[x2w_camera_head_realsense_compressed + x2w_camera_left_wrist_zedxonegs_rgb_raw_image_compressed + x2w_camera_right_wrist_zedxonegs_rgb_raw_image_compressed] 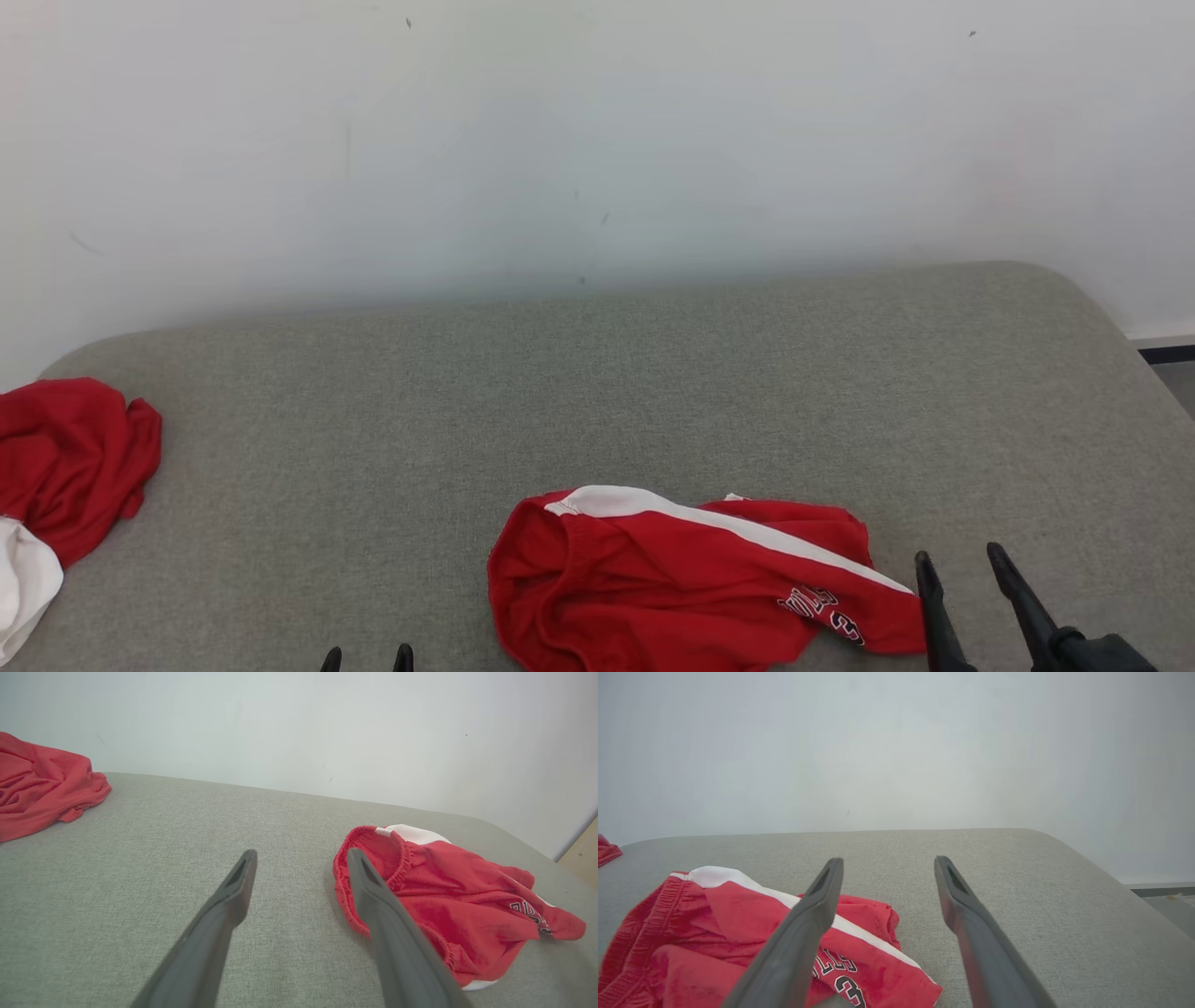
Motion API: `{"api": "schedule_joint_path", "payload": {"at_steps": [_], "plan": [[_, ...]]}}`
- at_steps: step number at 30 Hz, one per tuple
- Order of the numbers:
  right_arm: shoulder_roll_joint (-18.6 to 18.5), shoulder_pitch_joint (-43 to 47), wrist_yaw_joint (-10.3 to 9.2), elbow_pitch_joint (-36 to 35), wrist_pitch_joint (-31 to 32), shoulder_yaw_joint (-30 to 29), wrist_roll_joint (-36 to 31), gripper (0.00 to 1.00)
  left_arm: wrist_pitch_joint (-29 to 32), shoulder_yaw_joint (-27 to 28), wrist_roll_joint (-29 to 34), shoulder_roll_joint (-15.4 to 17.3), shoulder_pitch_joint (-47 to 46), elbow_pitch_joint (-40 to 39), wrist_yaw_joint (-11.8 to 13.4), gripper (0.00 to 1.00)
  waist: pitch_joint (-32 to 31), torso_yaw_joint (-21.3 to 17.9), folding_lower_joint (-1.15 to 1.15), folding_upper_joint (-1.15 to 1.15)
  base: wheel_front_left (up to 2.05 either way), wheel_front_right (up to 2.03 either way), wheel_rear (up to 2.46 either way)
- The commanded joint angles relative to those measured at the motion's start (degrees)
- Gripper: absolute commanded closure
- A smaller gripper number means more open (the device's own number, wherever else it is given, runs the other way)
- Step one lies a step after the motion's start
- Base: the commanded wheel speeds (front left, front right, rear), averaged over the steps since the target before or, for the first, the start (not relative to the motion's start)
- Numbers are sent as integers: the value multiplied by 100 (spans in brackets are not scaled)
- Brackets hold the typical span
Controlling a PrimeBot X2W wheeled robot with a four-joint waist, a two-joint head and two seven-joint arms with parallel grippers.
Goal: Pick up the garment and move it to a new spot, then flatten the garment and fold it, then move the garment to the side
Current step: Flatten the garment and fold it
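Red white-striped fabric shorts (653,588) lie bunched; left gripper (366,655) and right gripper (960,553), both spread empty, may pinch several layers, spoiling flattening.

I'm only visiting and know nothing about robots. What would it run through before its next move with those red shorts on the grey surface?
1. Is the left gripper open with nothing between its fingers? Ok.
2. Is the right gripper open with nothing between its fingers? Ok.
3. Are the red shorts lying on the grey surface, ungripped? Ok.
4. Are the shorts flat enough to fold? Not ok, crumpled.
5. Is there bare surface beyond the shorts for spreading? Ok.
6. Is the other red garment well apart? Ok.
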Motion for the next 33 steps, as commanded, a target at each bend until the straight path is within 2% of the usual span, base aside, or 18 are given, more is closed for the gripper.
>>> {"api": "schedule_joint_path", "payload": {"at_steps": [1,8,13,21,33], "plan": [[39,94,6,-36,-38,40,-80,0,-19,8,-47,-13,43,22,7,0,-13,12,0,0,0,0,0],[118,148,6,-18,-70,154,-120,0,-19,-239,-201,5,-125,181,6,0,-13,23,0,0,0,0,0],[127,60,6,-1,-83,218,-124,0,-8,-949,-554,248,-656,695,8,0,38,-53,0,0,0,0,0],[186,18,6,24,-100,324,-53,0,453,-1974,-1316,520,-1886,1597,8,0,224,-407,0,0,0,0,0],[249,-97,6,109,-104,461,-8,0,697,-2398,-2078,533,-2767,2617,8,0,485,-885,0,0,0,0,0]]}}
